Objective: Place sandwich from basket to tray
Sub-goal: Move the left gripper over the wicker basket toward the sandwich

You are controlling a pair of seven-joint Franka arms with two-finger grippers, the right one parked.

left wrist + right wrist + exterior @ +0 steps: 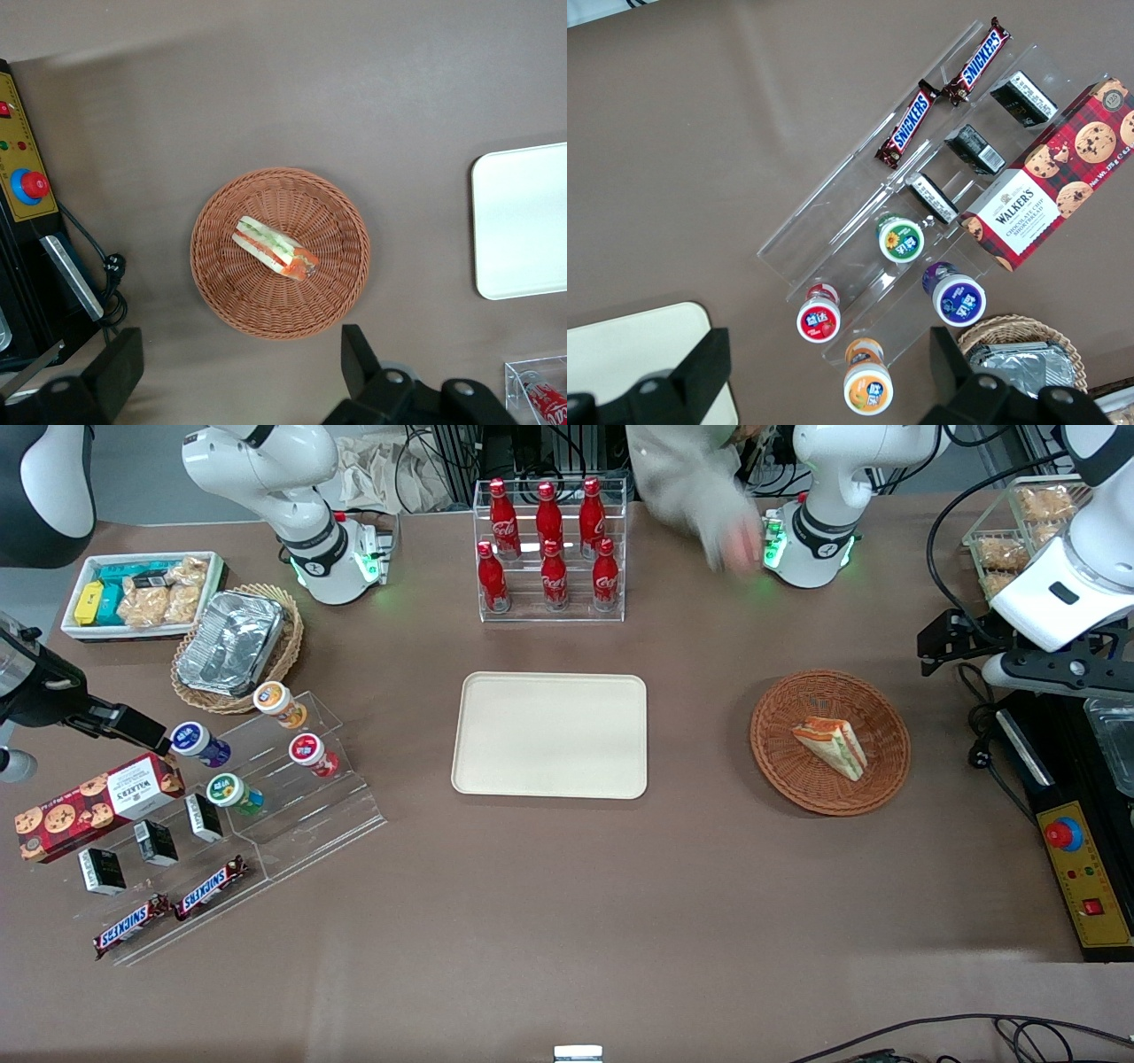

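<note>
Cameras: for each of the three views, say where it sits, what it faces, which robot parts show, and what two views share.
Front view: above the table, looking down; both arm bases show; tray mid-table.
Left wrist view: high over the basket and sandwich, looking down; the open gripper frames them.
Right wrist view: looks down on Snickers bars; parked fingers show.
Shared: front and left wrist views both show sandwich, basket, tray.

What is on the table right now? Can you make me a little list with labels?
sandwich: lying in the basket, wrapped
basket: round brown wicker, toward the working arm's end of the table
tray: cream, nothing on it, beside the basket
gripper: up above the table near the basket, fingers open, holding nothing
step done: none yet
</note>
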